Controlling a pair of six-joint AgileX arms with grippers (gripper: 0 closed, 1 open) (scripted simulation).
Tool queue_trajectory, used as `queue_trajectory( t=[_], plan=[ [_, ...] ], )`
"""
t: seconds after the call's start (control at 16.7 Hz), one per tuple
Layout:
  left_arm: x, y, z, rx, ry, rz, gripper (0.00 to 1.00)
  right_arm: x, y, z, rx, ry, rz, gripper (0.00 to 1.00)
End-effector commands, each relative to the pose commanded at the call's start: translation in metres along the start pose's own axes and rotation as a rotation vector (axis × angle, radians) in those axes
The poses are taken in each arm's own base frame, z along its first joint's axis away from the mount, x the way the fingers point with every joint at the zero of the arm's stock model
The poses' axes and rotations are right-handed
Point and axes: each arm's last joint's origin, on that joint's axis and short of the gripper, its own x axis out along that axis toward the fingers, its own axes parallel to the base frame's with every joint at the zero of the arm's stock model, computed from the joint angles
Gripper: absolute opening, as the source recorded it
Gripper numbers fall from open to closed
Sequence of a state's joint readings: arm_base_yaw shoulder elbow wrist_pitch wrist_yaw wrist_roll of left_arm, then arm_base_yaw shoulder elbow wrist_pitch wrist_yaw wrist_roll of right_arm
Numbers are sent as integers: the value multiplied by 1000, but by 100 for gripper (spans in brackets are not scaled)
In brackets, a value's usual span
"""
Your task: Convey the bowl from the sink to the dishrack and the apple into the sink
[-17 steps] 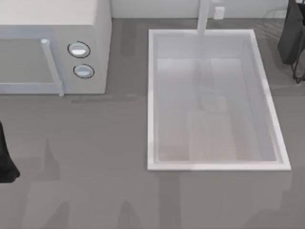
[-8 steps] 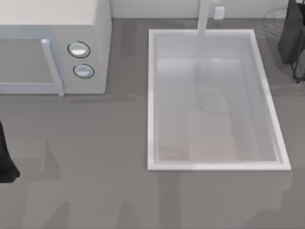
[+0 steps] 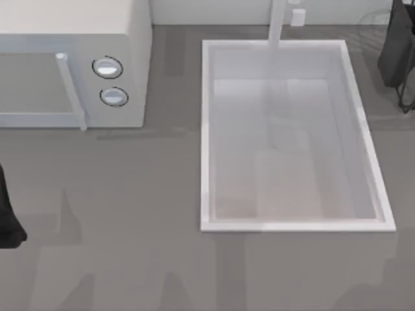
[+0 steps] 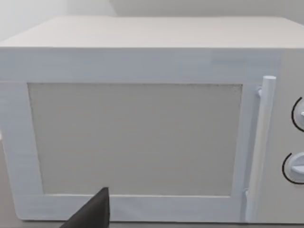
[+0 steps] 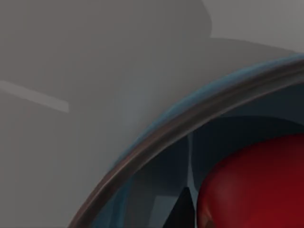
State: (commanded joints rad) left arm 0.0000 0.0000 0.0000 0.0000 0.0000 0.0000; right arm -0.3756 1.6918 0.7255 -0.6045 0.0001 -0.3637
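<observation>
The white sink (image 3: 204,129) lies right of the table's middle, and its basin is bare. In the right wrist view the blue bowl (image 5: 156,142) with its reddish rim is very close, and the red apple (image 5: 256,185) lies inside it. One dark fingertip (image 5: 183,209) of my right gripper reaches down inside the bowl, right beside the apple. My right arm (image 3: 395,45) hangs at the far right corner over the thin wire dishrack (image 3: 406,97). My left arm (image 3: 6,214) is parked at the left edge, and a dark finger (image 4: 95,213) of its gripper faces the microwave.
A white microwave (image 3: 71,39) with two round knobs (image 3: 107,67) and a bar handle (image 4: 259,147) stands at the far left. The white faucet post (image 3: 277,23) rises at the sink's far rim. Grey counter runs along the front and between microwave and sink.
</observation>
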Motion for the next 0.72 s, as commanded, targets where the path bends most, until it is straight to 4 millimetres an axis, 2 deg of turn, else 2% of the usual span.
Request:
queue_trajectory(
  t=[0.36, 0.42, 0.54, 0.72],
  plan=[
    [0, 0, 0, 0, 0, 0, 100, 0, 0, 0, 0, 0, 0, 0],
    [0, 0, 0, 0, 0, 0, 100, -31, -1, -2, 14, -38, 9, 0],
    [0, 0, 0, 0, 0, 0, 100, -35, -1, 0, 8, -38, 9, 0],
    [0, 0, 0, 0, 0, 0, 100, -55, -2, 4, 4, -32, 15, 0]
  ],
)
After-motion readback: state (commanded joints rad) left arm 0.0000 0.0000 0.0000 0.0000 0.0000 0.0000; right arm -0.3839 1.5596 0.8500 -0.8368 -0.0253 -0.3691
